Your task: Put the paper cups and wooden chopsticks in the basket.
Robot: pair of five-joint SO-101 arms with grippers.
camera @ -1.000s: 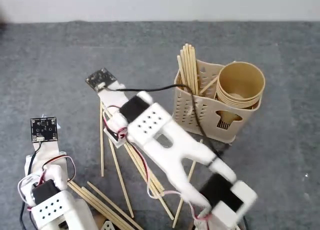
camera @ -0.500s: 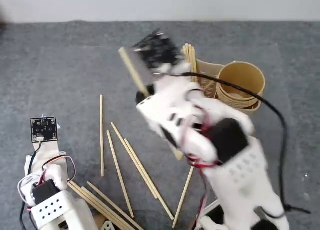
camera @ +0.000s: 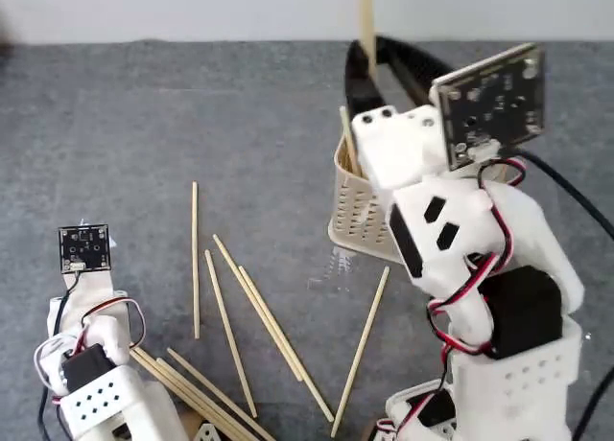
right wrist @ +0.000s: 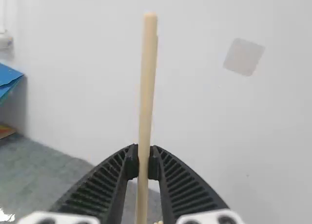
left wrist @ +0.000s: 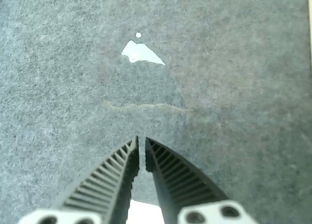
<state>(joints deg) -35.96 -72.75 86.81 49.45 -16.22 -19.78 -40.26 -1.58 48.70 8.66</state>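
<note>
My right gripper point(right wrist: 143, 165) is shut on one wooden chopstick point(right wrist: 146, 87), which stands upright between its fingers. In the high view that chopstick point(camera: 366, 19) pokes up above the beige slotted basket point(camera: 357, 216), and the raised right arm point(camera: 451, 220) covers most of the basket and its contents. Several more chopsticks lie loose on the grey carpet, among them a single one point(camera: 195, 259), a pair point(camera: 273, 326) and one near the basket point(camera: 361, 350). My left gripper point(left wrist: 142, 148) is shut and empty just above bare carpet, at the near left.
The left arm point(camera: 91, 369) sits at the near left corner with a bundle of chopsticks point(camera: 192, 393) beside its base. A small white scrap point(left wrist: 141, 52) lies on the carpet ahead of the left gripper. The carpet's far left is open.
The right arm lifted a chopstick off the carpet, swung right and up, and now holds it upright over the basket. The left arm has not moved.
</note>
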